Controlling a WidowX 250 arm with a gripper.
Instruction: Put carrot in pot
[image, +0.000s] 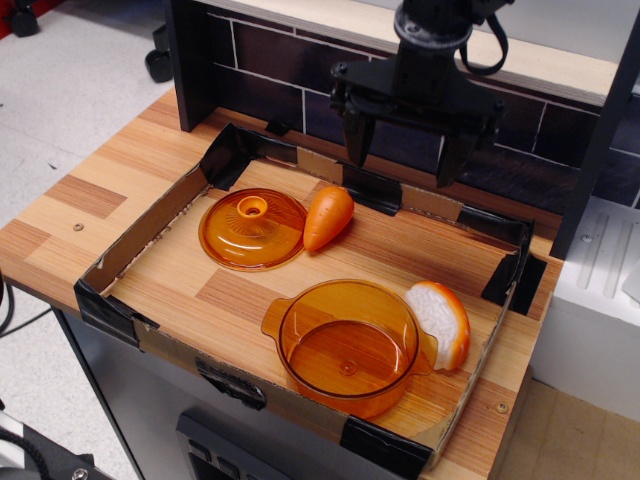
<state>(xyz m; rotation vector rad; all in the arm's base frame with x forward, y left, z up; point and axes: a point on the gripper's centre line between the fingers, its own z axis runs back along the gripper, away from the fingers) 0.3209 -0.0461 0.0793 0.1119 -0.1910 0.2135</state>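
Note:
The carrot (328, 217) is a smooth orange cone lying on the tray floor, just right of the amber lid, its tip pointing toward the front. The pot (348, 346) is a round transparent amber pot with two side handles, standing empty at the front of the tray. My black gripper (403, 165) hangs open above the tray's back edge, behind and to the right of the carrot, holding nothing. Its two fingers (356, 142) point down and stand wide apart.
A flat amber domed lid (251, 229) with a knob lies left of the carrot. An oval orange toy with a bumpy white face (440, 322) leans against the pot's right side. A low cardboard tray wall (150, 226) rings the work area. A dark brick-pattern backboard (270, 55) stands behind.

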